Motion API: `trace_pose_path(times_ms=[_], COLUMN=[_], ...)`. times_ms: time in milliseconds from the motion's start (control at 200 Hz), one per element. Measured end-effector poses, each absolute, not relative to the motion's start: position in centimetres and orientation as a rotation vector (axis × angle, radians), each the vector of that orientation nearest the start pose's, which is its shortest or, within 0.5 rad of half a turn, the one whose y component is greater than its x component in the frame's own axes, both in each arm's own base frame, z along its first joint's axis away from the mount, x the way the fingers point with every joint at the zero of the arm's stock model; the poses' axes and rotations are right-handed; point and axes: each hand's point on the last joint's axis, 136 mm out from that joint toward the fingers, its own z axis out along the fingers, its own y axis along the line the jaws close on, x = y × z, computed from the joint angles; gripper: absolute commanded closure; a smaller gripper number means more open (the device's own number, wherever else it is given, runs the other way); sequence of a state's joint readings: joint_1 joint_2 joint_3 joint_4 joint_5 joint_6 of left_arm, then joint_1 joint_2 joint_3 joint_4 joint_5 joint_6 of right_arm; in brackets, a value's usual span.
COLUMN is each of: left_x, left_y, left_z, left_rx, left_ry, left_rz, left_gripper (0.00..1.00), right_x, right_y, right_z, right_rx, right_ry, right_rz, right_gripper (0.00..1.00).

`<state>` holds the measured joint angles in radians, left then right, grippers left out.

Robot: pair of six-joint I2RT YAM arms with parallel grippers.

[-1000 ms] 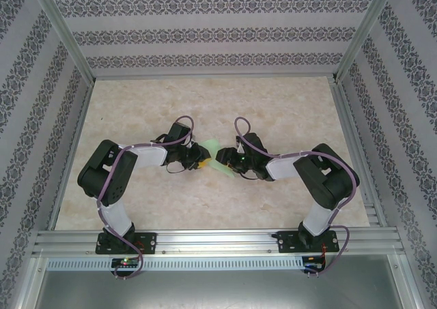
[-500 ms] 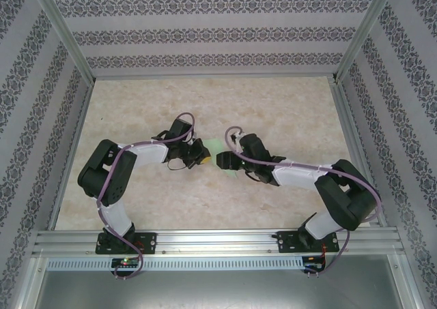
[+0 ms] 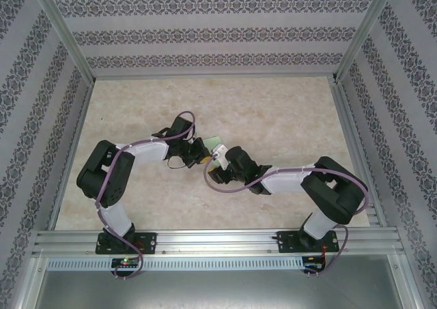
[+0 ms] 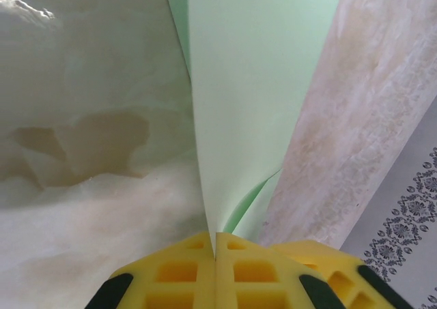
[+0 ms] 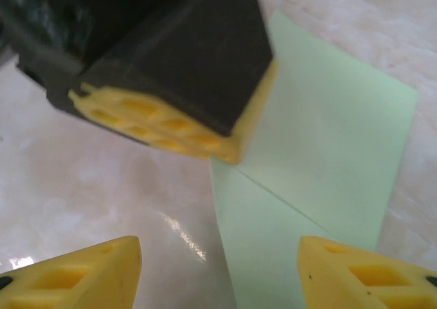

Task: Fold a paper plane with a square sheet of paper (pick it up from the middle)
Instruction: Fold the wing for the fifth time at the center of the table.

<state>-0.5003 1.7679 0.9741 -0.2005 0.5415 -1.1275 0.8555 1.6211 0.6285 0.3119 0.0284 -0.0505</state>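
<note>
The square sheet of paper (image 5: 328, 138) is sitting near the middle of the marbled surface (image 3: 287, 111). It is pale green, and in the right wrist view a straight crease is running slantwise across it. The left tool (image 4: 216, 249) is gripping it. Its yellow fingers (image 4: 171, 275) are pressed flat together, the paper's narrow end is caught in the seam between them, and the sheet is fanning out wide beyond, with a second layer peeking from underneath. From the right wrist camera that left tool is showing as a black block with a yellow pad, biting the sheet's edge. The right tool (image 5: 218, 258) is hovering just beside it, spread wide and carrying nothing. From above, the two tools are meeting nose to nose, with a sliver of green just past them. Whether the sheet is lying flat or lifting off the surface is hard to say.
</note>
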Motion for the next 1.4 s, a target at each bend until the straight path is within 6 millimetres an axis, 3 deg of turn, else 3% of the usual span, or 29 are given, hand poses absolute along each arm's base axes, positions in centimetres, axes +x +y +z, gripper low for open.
trace_pose_path(times_ms=[155, 430, 1099, 1399], left_x=[31.5, 31.3, 31.2, 31.4], left_y=[-27.3, -27.0, -26.8, -26.7], left_z=[5.6, 5.7, 5.5, 6.0], left_rx=[-0.669, -0.686, -0.700, -0.708], left_ry=[2.833, 2.847, 2.855, 2.856], left_rz=[-1.175, -1.147, -1.122, -1.115], left_gripper=[0.95, 0.95, 0.94, 0.84], right_x=[27.2, 27.3, 28.5, 29.2], right_y=[30.7, 29.2, 29.9, 29.9], right_z=[4.1, 2.5, 2.6, 3.2], right_rx=[-1.063, -1.125, -1.108, -1.055], right_ry=[1.998, 1.940, 1.856, 1.852], right_rz=[0.313, 0.199, 0.166, 0.192], right_gripper=[0.45, 0.60, 0.64, 0.84])
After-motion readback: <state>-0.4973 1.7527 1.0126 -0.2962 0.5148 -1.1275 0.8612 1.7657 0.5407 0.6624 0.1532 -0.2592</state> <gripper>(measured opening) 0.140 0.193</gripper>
